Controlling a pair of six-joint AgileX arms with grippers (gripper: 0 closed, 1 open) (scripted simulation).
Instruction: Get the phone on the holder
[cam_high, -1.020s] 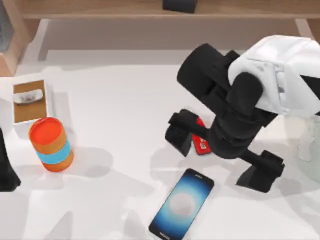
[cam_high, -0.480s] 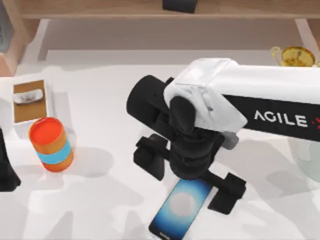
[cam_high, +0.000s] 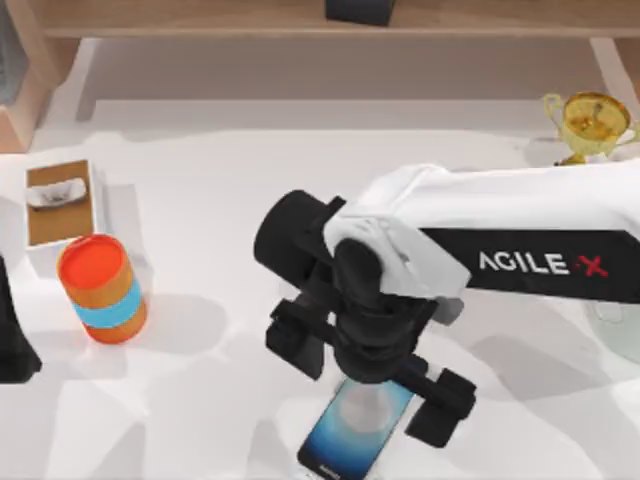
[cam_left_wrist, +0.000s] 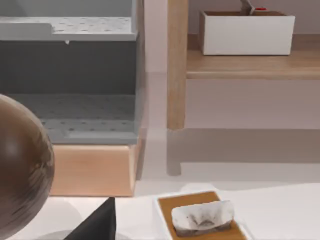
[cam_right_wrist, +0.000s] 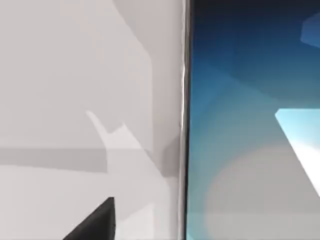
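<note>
The phone (cam_high: 345, 440) lies flat near the table's front edge, its blue screen glowing white in the middle. My right gripper (cam_high: 368, 372) hangs open right over its far end, one finger (cam_high: 295, 340) to the left of it and the other finger (cam_high: 440, 405) to the right. The right wrist view looks down from close up on the phone's screen (cam_right_wrist: 250, 125) and its thin dark edge, with one fingertip (cam_right_wrist: 95, 222) at the border. The holder is hidden or out of view. My left gripper (cam_high: 12, 330) stays parked at the table's left edge.
An orange can with a blue band (cam_high: 100, 290) stands at the left, behind it a white tissue box (cam_high: 60, 200) (cam_left_wrist: 200, 220). A gold trophy (cam_high: 590, 120) stands back right. A wooden shelf (cam_high: 320, 20) runs along the back.
My right arm has swung left and toward the table's front, coming over the phone. It now covers the red holder that showed a second ago. The phone has not moved.
</note>
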